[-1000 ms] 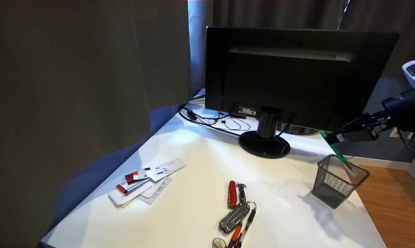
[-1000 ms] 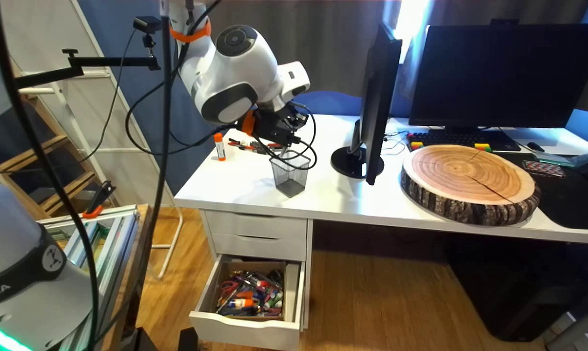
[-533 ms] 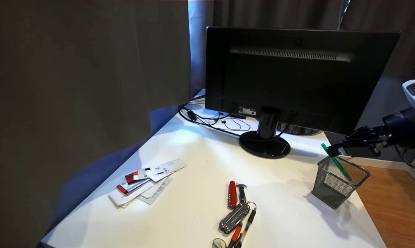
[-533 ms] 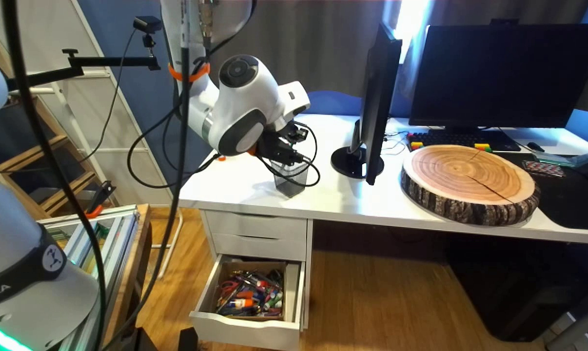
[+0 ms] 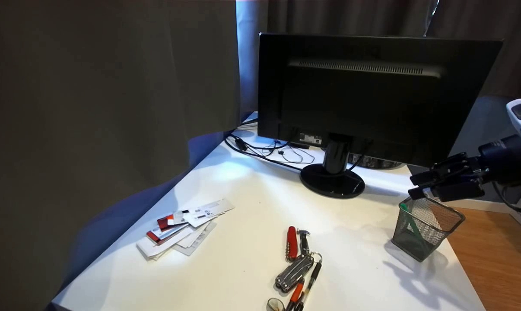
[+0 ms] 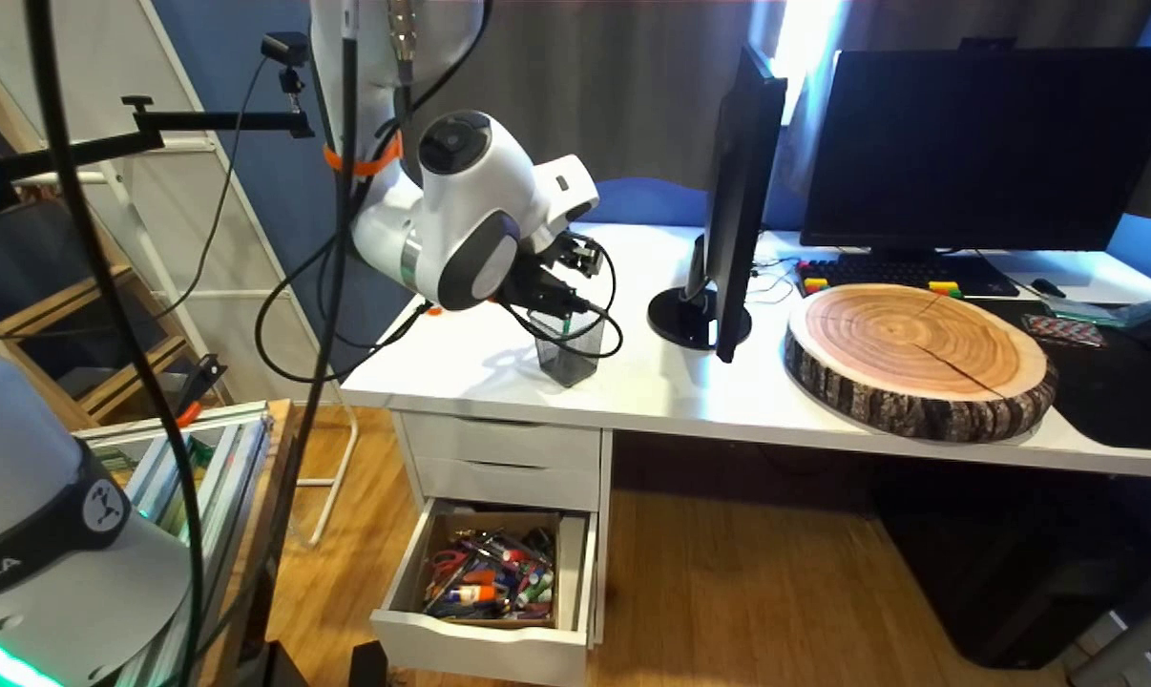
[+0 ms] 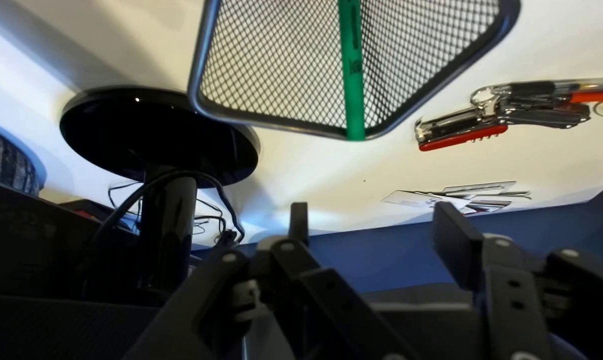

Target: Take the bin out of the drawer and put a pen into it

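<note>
Above the mesh bin (image 5: 433,239), the gripper (image 7: 374,225) hangs with its fingers (image 7: 455,242) spread wide and nothing between them. Inside the bin leans the green pen (image 7: 352,70), tilted, its upper end at a corner of the rim. The bin stands upright on the white desk (image 5: 351,272), and below it a drawer (image 6: 480,649) is pulled out, in an exterior view. Bin out and pen in, both halves of the task look done to me; the step in hand, I judge, is the tail end of the release. The next move calls for backing the gripper up and away from the bin, fingers apart so nothing snags. In an exterior view one finger covers part of the bin's rim; whether they touch I cannot tell, so any sideways drift might tip the bin.
</note>
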Available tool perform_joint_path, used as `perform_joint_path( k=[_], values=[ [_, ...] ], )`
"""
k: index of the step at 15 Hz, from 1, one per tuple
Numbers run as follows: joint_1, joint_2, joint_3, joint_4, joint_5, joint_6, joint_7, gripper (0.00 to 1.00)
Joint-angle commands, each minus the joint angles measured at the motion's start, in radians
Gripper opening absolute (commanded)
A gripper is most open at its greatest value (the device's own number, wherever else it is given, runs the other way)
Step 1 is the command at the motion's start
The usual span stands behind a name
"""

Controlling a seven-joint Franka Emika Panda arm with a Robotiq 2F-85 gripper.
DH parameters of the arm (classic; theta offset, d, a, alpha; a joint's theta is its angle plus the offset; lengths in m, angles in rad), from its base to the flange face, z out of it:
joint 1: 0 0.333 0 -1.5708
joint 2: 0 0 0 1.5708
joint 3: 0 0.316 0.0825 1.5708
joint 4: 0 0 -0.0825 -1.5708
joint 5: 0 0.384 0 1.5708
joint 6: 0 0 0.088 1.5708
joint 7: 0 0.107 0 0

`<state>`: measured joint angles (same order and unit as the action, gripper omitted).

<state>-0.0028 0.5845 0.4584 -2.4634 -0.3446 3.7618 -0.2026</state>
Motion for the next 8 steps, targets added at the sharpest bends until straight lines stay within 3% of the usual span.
perform_joint_path(
  k=[1,8],
  values=[
    [0.107,-0.172,-0.062,-0.063,0.062,-0.062,0.089,0.97],
    [0.257,-0.458,-0.112,-0.112,0.259,-0.392,0.173,1.00]
  ],
)
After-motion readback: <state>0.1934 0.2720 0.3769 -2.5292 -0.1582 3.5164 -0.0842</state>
